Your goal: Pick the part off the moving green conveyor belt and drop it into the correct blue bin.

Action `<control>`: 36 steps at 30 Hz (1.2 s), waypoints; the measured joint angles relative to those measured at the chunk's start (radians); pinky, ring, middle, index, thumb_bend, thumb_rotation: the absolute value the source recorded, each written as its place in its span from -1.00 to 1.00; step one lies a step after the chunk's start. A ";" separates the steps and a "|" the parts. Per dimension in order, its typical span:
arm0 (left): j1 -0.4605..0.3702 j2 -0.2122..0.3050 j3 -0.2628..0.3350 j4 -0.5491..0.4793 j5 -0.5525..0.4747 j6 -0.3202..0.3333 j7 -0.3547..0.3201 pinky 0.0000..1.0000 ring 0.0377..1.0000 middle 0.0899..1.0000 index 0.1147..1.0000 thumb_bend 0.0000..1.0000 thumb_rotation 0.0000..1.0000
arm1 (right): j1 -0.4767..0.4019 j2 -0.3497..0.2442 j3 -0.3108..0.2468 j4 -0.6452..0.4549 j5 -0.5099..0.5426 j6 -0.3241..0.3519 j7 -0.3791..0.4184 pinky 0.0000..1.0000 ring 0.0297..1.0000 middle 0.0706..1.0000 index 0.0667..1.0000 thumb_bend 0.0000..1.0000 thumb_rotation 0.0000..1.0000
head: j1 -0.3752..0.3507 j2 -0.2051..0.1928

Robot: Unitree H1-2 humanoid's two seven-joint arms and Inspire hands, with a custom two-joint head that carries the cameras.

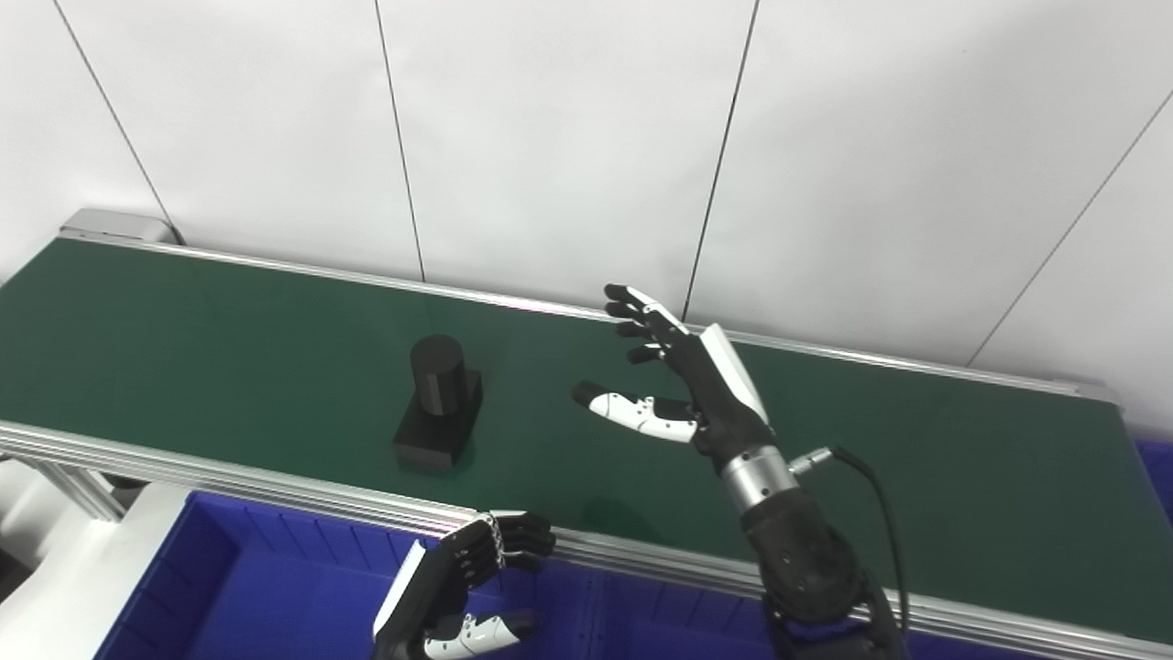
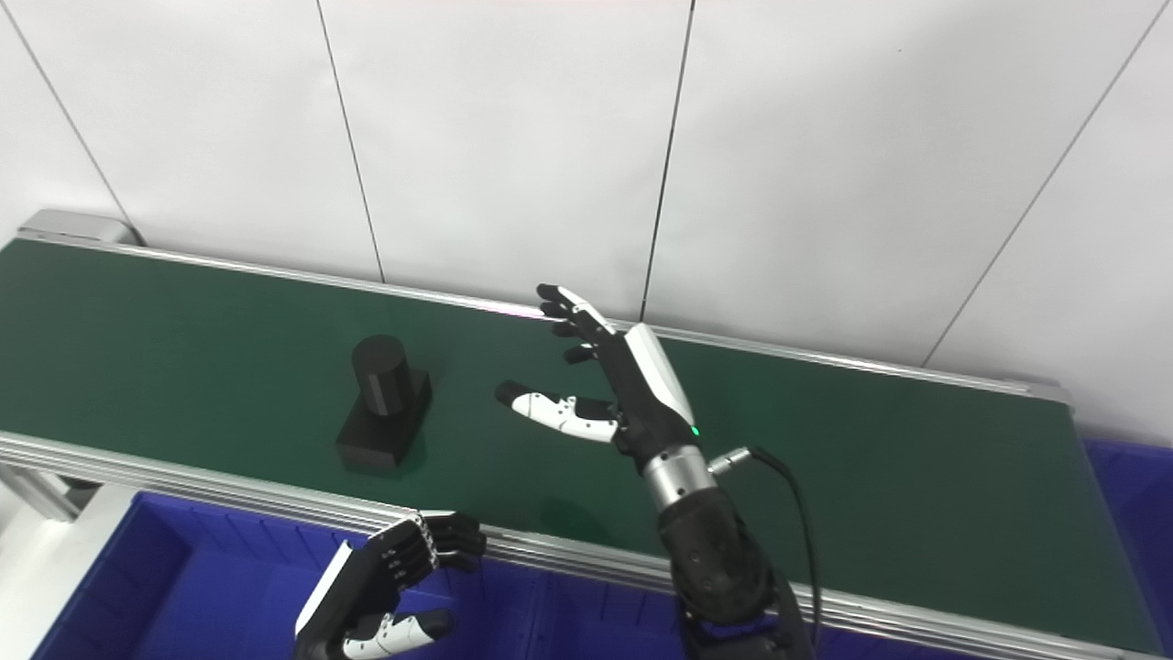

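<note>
Part [image 1: 438,403]: black, a short cylinder standing on a squarish block, upright on the green conveyor belt [image 1: 183,330], left of frame centre and nearer the belt's front rail than its back rail. My right hand [image 1: 683,385] is over the belt at mid-frame, empty, fingers spread and thumb held out toward the part, with a clear gap of belt between thumb tip and cylinder. My left hand [image 1: 458,587] sits low at the bottom of the frame, over the blue bin [image 1: 238,587], holding nothing, fingers curled loosely and thumb apart. Risks, as I judge them: the belt is meant to be moving, so a grasp timed late or early could close on air or clip the cylinder. The part stands on a base wider than the cylinder, but a sideways knock from my thumb might tip it, and it could roll toward the front rail. A grip taken too high on the smooth cylinder may slip on the lift. Containers: the blue bin at lower left shows only bare floor where visible; part of it is hidden by my left hand. A sliver of another blue bin [image 1: 1156,467] shows at the right edge, contents unseen. Which bin is correct I cannot tell.
</note>
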 measured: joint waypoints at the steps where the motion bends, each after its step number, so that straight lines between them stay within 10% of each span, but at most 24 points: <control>1: 0.001 0.000 -0.001 -0.001 0.000 0.000 0.000 0.21 0.28 0.25 0.25 0.96 -0.08 | -0.007 0.003 0.000 0.010 0.001 0.000 0.000 0.51 0.66 0.69 0.77 0.23 -0.21 | 0.000 0.000; 36: 0.015 -0.009 -0.025 -0.026 0.027 0.008 0.000 0.21 0.26 0.26 0.28 0.95 -0.08 | -0.128 0.079 0.057 0.482 -0.002 -0.122 -0.157 0.54 0.66 0.67 0.73 0.39 -0.52 | 0.044 -0.005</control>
